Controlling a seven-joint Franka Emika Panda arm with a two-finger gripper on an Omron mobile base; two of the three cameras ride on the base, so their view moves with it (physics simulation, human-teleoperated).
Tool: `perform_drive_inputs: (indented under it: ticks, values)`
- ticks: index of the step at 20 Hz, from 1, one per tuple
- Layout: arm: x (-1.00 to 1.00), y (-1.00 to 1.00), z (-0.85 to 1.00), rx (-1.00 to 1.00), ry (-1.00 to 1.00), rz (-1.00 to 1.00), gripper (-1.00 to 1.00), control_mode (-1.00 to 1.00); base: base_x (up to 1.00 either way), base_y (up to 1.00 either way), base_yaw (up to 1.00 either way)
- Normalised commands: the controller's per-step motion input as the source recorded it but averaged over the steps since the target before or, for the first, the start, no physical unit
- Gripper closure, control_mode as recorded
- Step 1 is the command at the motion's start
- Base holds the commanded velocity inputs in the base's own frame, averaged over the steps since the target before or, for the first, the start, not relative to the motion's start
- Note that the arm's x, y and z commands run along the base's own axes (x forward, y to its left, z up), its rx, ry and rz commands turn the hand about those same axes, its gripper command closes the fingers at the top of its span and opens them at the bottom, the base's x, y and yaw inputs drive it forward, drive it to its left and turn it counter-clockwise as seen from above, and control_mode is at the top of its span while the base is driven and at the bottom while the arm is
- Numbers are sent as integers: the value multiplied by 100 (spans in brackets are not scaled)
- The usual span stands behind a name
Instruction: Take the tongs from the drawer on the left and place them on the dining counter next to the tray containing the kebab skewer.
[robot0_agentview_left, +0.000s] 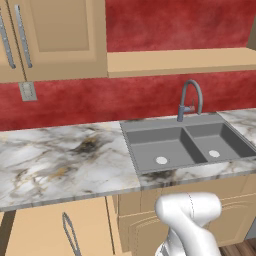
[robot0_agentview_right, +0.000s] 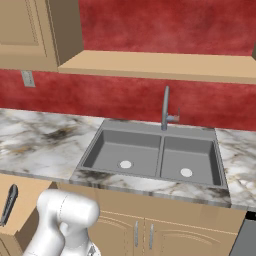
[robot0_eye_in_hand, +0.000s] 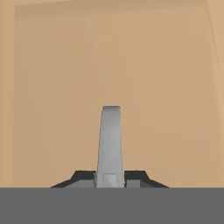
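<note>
— Two fingertips (robot0_eye_in_hand: 85, 177) in the hand view clamp the tongs (robot0_eye_in_hand: 109, 146), whose grey arm rises straight ahead of the gripper (robot0_eye_in_hand: 110, 179) over the tan floor of the drawer (robot0_eye_in_hand: 52, 87).
— And the left base view?
— It adds the tongs (robot0_agentview_left: 70, 234) over the open drawer (robot0_agentview_left: 35, 232), below the marble worktop (robot0_agentview_left: 55, 160) and sink (robot0_agentview_left: 187, 142).
— The right one?
— A dark sliver, probably the tongs (robot0_agentview_right: 8, 204), at the drawer (robot0_agentview_right: 25, 202) edge.
</note>
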Motion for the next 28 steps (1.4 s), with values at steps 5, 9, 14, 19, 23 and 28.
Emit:
perform_drive_inputs:
  ticks: [5, 9, 14, 19, 23, 28]
  values:
    - [-6, 0, 0, 0, 0, 0, -100, -100, 0, 0, 0]
    - [-81, 0, 8, 0, -14, 0, -100, -100, 0, 0, 0]
    - [-94, 0, 29, 0, -17, 0, -100, -100, 0, 0, 0]
    - [-88, -5, 44, 1, -6, 0, -100, -100, 0, 0, 0]
    - [-86, -11, 54, 4, 0, 0, -100, -100, 0, 0, 0]
    - [-64, -18, 62, 3, 0, 0, -100, -100, 0, 0, 0]
